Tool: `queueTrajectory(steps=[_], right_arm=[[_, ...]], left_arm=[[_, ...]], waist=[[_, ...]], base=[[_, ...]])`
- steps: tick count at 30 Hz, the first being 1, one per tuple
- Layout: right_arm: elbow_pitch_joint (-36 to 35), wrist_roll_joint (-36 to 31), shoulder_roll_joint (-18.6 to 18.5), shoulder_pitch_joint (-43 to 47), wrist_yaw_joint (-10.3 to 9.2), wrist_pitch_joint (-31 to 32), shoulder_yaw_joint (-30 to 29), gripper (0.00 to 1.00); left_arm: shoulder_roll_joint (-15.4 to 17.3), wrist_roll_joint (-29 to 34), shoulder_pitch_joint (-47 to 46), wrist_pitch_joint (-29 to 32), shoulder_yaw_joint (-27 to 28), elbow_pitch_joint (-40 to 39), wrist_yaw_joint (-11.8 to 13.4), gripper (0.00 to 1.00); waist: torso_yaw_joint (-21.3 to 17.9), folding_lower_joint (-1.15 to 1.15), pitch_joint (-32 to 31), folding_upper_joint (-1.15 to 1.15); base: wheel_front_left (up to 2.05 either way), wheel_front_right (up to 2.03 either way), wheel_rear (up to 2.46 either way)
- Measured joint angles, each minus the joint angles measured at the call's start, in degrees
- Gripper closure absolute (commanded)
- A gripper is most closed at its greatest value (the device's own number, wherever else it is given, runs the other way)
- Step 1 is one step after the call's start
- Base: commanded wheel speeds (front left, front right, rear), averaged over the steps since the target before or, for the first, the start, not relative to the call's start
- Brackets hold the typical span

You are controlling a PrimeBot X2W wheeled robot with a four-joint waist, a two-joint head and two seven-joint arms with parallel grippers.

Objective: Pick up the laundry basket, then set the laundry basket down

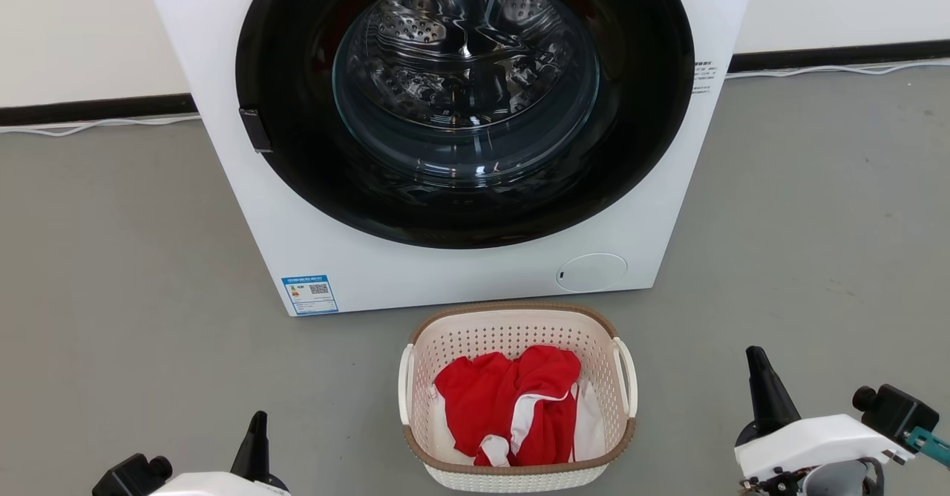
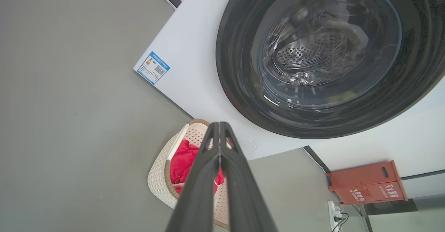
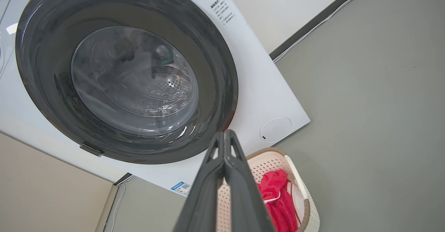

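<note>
1. We see a grey floor (image 1: pixel 111 273) running back to a pale wall with dark skirting.
2. The laundry basket (image 1: pixel 519 475) stands on it, just in front of the white washing machine (image 1: pixel 460 277), and holds a red and white garment (image 1: pixel 512 399).
3. Our left gripper (image 1: pixel 257 425) and right gripper (image 1: pixel 757 362) flank the basket, clear of its handles. Each has its fingers pressed together on nothing.
4. A blue label (image 1: pixel 310 294) with a QR code sits low on the machine; we find its print too small to read.
</note>
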Motion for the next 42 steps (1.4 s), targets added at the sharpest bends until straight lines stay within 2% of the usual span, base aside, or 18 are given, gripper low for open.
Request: queueTrajectory(steps=[42], right_arm=[[-3.65, 30.71, 0.00, 0.01, 0.00, 5.87, -2.04, 1.00]], left_arm=[[-1.77, -20.89, -2.22, 7.02, 4.41, -2.58, -4.08, 1.00]], waist=[[0.71, 0.00, 0.12, 0.00]], base=[[0.00, 0.00, 0.00]])
